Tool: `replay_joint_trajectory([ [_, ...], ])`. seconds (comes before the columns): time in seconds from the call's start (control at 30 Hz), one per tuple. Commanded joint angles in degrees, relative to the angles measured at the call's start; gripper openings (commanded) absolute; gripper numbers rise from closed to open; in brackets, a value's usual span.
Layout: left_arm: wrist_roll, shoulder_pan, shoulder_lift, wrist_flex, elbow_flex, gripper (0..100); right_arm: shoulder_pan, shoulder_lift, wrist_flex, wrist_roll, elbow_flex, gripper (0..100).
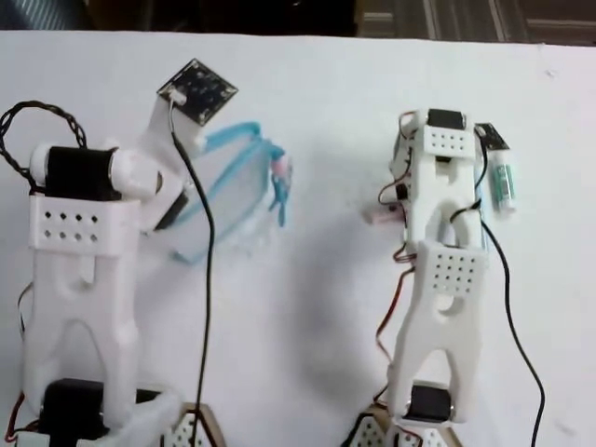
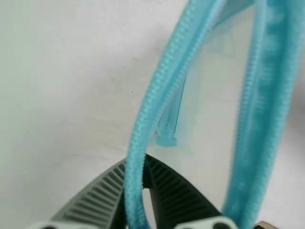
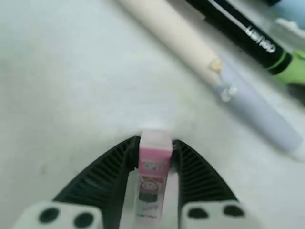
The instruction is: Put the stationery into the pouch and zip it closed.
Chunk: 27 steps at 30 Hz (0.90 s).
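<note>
L gripper (image 2: 137,164): jaws pinched narrow on one zip edge (image 2: 157,90) of the pouch (image 1: 223,191); teal tape runs betw. the ribbed pads.
Pouch pos.: on table (image 1: 326,84), just ahead of L arm, lying at a diagonal.
Pouch look: clear w/ teal trim; zip open, the 2 zip sides stand apart in L wrist view.
Zip pull (image 1: 279,172): pink/blue tab at the pouch end nearer R arm.
R gripper (image 3: 155,143): jaws clamped on pink eraser (image 3: 153,164), held lengthwise betw. fingers, its end poking just past the tips.
Eraser pos.: at R arm, low over table, well apart from pouch, not inside it.
Pens: cream/lilac pen (image 3: 200,52) & black/green pen (image 3: 248,33) lie side by side on table, near eraser, not touching it; both outside pouch.
</note>
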State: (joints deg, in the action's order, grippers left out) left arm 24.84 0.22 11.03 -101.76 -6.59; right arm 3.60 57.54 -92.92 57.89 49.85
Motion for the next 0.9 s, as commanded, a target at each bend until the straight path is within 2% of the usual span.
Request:
replay_joint_trajectory([
  [0.0, -0.3, -0.4, -7.1, -0.2, 2.4, 2, 0.0, -1.7, 0.0, -2.4, 3.4, 1.5],
  [0.23, -0.4, -0.3, -7.0, -0.5, 2.5, 2, -4.7, -10.2, -8.2, -10.8, 23.6, 1.7],
  [0.33, -0.8, -0.6, -7.0, -0.5, 2.5, 2, -5.8, -16.2, -8.4, -14.3, 31.4, 1.7],
  [0.47, -5.1, -1.4, -6.6, -0.4, 1.8, 2, -9.6, -24.5, -8.4, -19.3, 38.5, 1.7],
  [0.57, -12.0, -1.4, -6.6, 0.0, 1.7, 2, -14.0, -28.4, -8.4, -20.1, 42.3, 1.7],
  [0.73, -21.3, -3.8, -6.6, 0.4, -1.3, 2, -23.7, -28.6, -8.2, -20.1, 45.7, 1.7],
  [0.87, -25.8, -4.2, -6.6, 0.3, -1.8, 2, -28.9, -26.1, -5.0, -20.2, 45.7, 1.7],
])
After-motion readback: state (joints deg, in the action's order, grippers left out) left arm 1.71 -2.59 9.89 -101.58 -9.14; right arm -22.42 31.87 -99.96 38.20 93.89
